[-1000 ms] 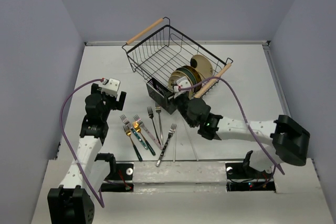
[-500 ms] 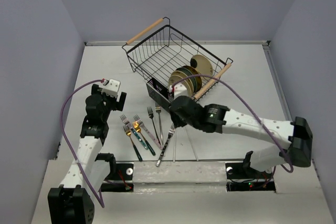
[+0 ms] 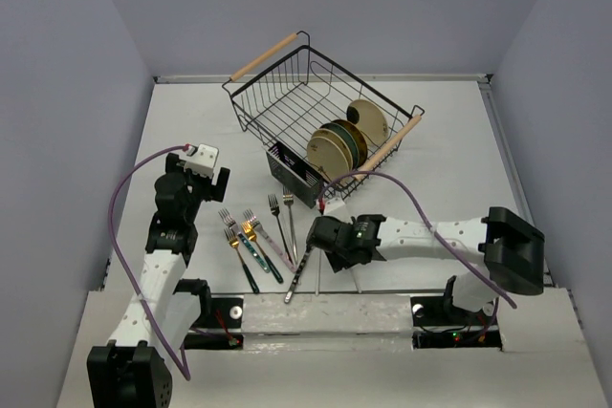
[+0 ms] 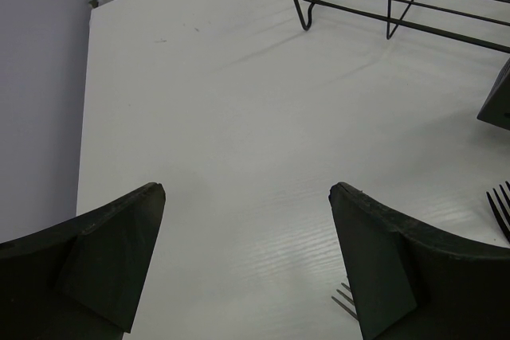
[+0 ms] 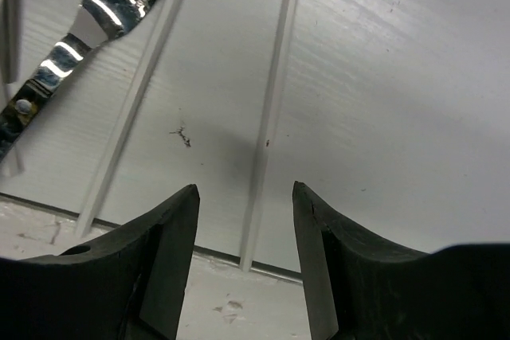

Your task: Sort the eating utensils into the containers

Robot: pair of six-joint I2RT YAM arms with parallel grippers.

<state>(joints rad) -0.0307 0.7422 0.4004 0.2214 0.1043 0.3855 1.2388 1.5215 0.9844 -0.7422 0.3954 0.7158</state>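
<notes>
Counting seven forks (image 3: pixel 251 229) lying loose on table (image 3: pixel 191 121), at 7 o'clock from one black caddy (image 3: pixel 292 171). One wire basket (image 3: pixel 287 93) at 12, holding plates (image 3: pixel 330 153) packed too tight for counting. Right gripper (image 3: pixel 320 244) hovering half-spread over thin pale stick, gripping nothing; confirming empty gap only through wrist view. Left gripper (image 4: pixel 247 197) gaping wide, empty, at 11 o'clock from forks; showing tine tips at its frame edge.

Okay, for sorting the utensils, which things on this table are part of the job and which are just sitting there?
Part of the job:
- forks, lying loose in front of the arms
- black cutlery caddy

Just lying about:
- wire basket with wooden handles
- plates standing inside it
</notes>
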